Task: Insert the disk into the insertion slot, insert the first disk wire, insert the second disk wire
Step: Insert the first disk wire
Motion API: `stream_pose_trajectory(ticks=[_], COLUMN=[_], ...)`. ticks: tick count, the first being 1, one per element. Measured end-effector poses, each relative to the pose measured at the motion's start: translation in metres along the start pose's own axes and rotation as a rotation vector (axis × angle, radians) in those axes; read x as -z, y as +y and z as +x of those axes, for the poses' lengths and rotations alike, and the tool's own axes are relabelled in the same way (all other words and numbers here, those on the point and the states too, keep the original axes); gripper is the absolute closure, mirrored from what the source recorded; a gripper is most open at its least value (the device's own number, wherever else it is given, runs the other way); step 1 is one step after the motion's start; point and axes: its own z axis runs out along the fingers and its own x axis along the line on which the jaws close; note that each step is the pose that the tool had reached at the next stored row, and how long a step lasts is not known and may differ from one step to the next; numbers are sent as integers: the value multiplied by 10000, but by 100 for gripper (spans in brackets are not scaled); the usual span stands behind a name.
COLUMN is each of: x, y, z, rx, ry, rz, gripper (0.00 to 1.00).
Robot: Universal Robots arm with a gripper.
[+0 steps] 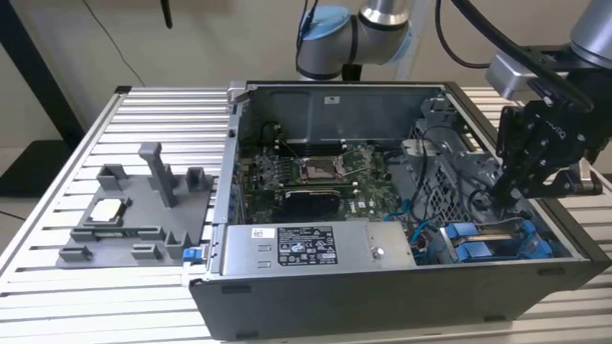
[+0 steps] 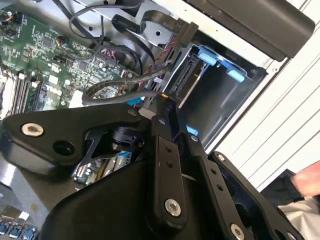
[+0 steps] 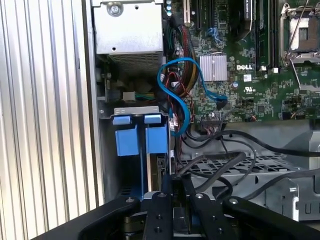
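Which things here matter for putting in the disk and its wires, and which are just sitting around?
In the job: gripper, blue-framed disk, black wires beside it.
Just lying about: grey parts holder, power-supply box, motherboard.

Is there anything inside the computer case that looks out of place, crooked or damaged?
Nothing looks damaged or spilled. A blue cable hangs in a loose loop beside the blue carrier tabs; whether both its ends are plugged in, I cannot tell.
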Motion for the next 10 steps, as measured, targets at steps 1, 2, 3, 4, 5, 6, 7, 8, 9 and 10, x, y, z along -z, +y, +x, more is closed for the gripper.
stream_pose_trajectory(ticks=[1,2,3,4,5,6,7,8,9,10], x=[-7,-13,-20,-27,-34,-37,-39,-42,-44,-45], y=[-22,-42,-62,-80,-98,-114,-125,-141,-150,-159], z=[10,19,30,40,50,56,58,60,61,62], rx=[-1,-3,-5,-6,-8,-9,-9,-11,-11,-12], ry=[4,7,11,14,17,21,24,25,27,29], rz=[-56,-109,-164,-216,-271,-318,-354,-406,-434,-460], gripper=[81,81,81,81,81,81,81,81,81,81])
